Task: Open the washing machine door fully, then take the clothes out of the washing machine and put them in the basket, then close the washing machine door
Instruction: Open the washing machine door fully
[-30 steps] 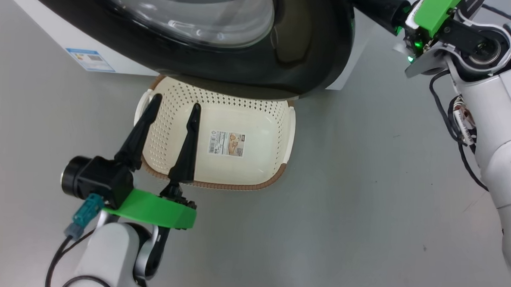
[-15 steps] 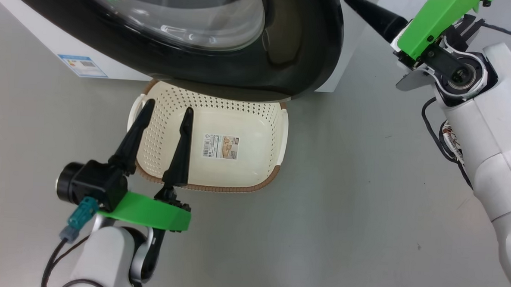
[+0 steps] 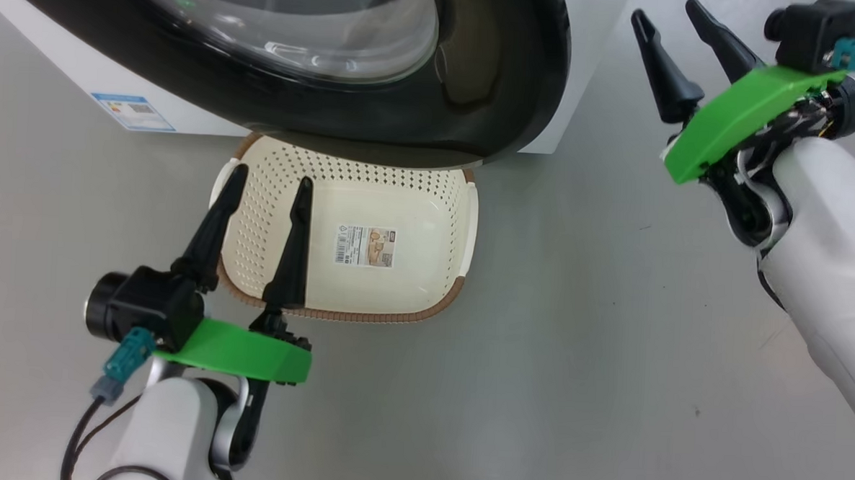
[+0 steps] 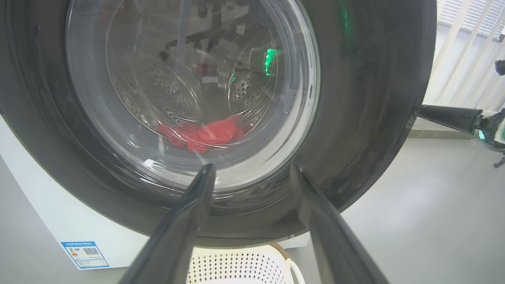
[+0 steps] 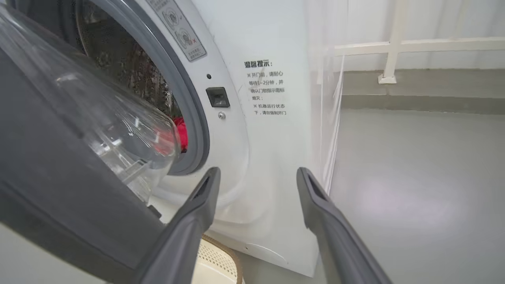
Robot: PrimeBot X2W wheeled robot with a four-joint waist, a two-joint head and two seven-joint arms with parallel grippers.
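Note:
The washing machine door (image 3: 478, 76) stands partly open, its black rim and glass bowl (image 4: 189, 86) swung out over the basket (image 3: 426, 269). Red clothes (image 4: 201, 134) lie in the steel drum, seen through the glass and past the door's edge (image 5: 179, 132). The white washing machine (image 5: 260, 150) shows its grey rubber ring. My left gripper (image 3: 267, 186) is open above the basket's left side, nothing between its fingers. My right gripper (image 3: 664, 16) is open in the air to the right of the door, apart from it.
The basket holds only a paper label (image 3: 366, 246) on its bottom; its far end is under the door. A blue energy label (image 3: 131, 112) sits on the machine's lower left. Grey floor (image 3: 596, 348) spreads to the right. A white railing (image 5: 394, 43) runs along the back wall.
My right gripper has drawn back from the door's right edge and turned, both fingers now showing open and free. The head camera shifted slightly. My left arm kept its pose.

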